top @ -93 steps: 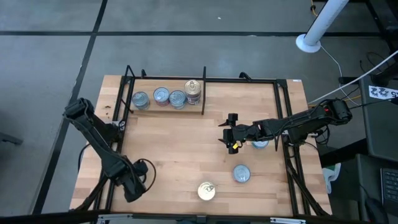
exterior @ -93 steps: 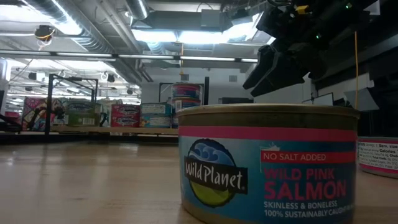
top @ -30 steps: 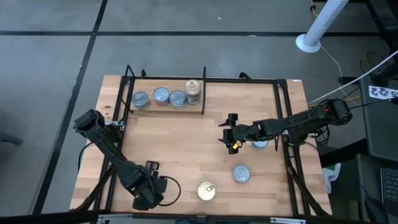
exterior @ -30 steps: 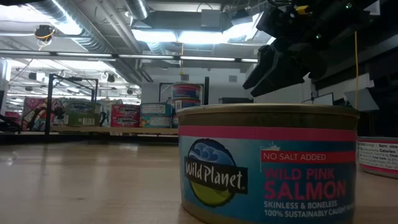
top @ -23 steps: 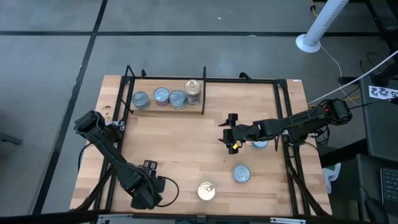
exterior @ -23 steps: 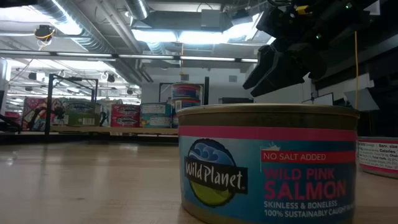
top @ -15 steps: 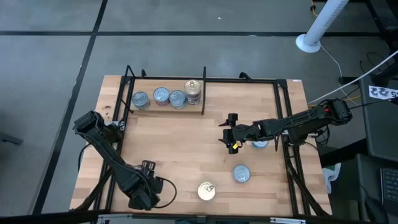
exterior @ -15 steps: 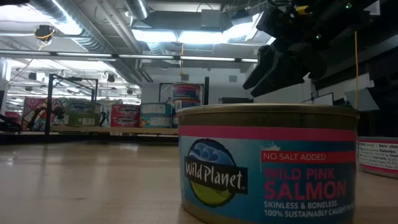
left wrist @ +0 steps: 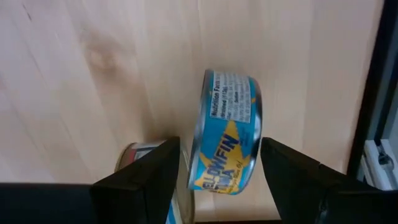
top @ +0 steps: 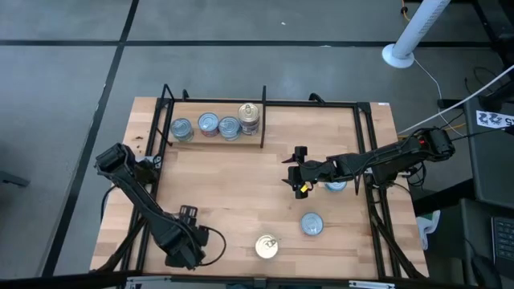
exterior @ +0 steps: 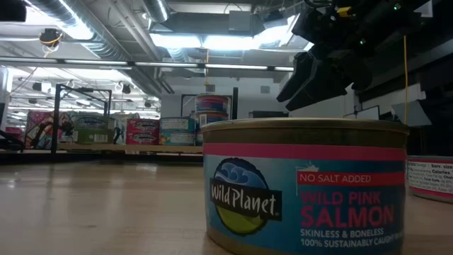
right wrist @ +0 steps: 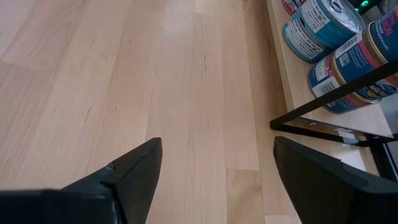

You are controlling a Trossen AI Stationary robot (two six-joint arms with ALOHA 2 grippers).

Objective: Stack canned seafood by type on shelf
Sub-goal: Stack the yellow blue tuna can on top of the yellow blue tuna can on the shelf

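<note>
Left gripper (left wrist: 221, 180) grips flat round blue tin (left wrist: 225, 132) w/ yellow print, metal rim. Right gripper (right wrist: 214, 177) wide, empty, over smooth pale wood table (top: 233, 185).

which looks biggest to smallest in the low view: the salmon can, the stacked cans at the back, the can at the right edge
1. Salmon can: fills much of the picture, but it sits nearest the camera.
2. Right-edge can: cut off by the frame, so only part shows.
3. Stacked cans: smallest, far back.
Nearness drives this order; true sizes may be alike.
</note>
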